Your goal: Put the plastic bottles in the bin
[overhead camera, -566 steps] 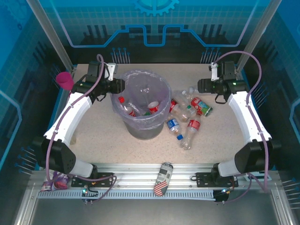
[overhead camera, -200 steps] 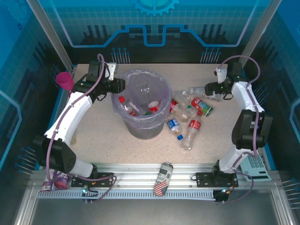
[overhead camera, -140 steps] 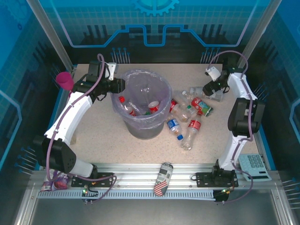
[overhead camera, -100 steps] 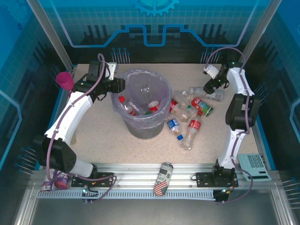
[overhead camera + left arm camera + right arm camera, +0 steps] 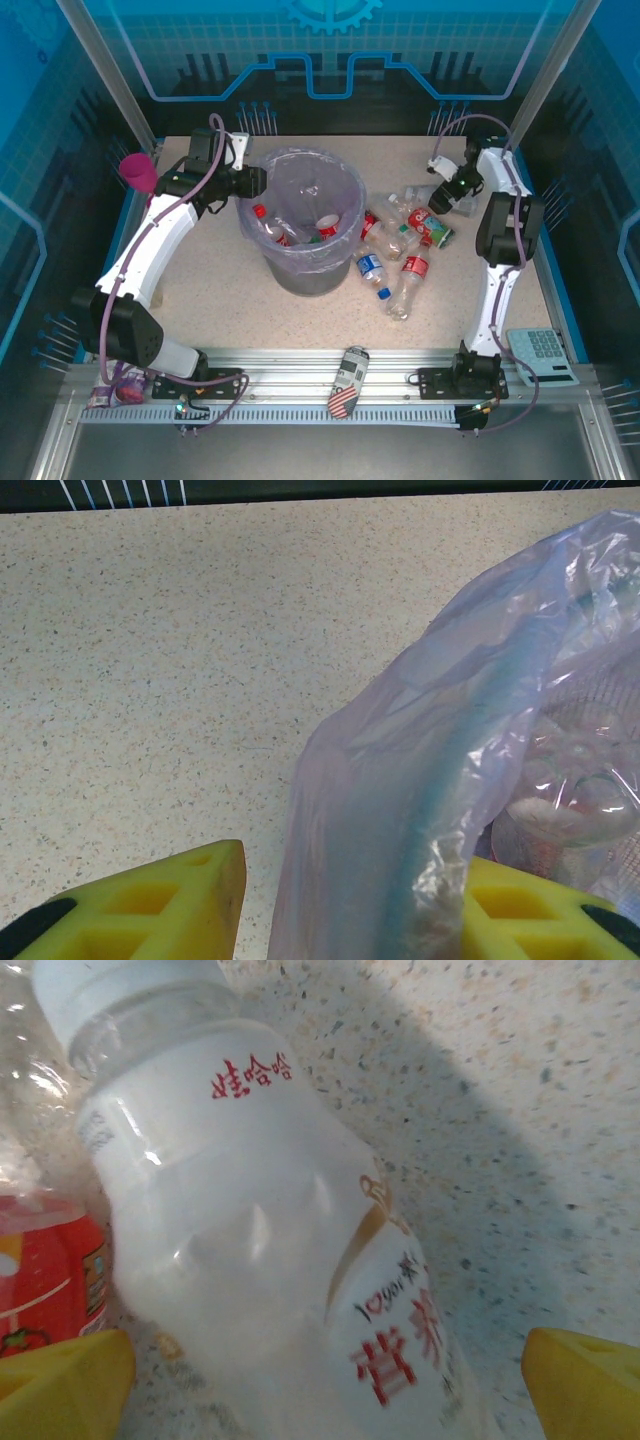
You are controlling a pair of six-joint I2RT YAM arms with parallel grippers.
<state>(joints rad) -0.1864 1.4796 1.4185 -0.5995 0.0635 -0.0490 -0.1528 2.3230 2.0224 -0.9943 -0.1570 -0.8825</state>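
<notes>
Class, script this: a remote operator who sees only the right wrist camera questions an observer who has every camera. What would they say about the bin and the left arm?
Operator: A white bottle lies between my open right gripper. Where is the bin?
Observer: The bin stands to the left of the heap of bottles you are reaching into.
Operator: Is the left gripper free to help?
Observer: No, the left gripper is half open at the bin's bagged rim.
</notes>
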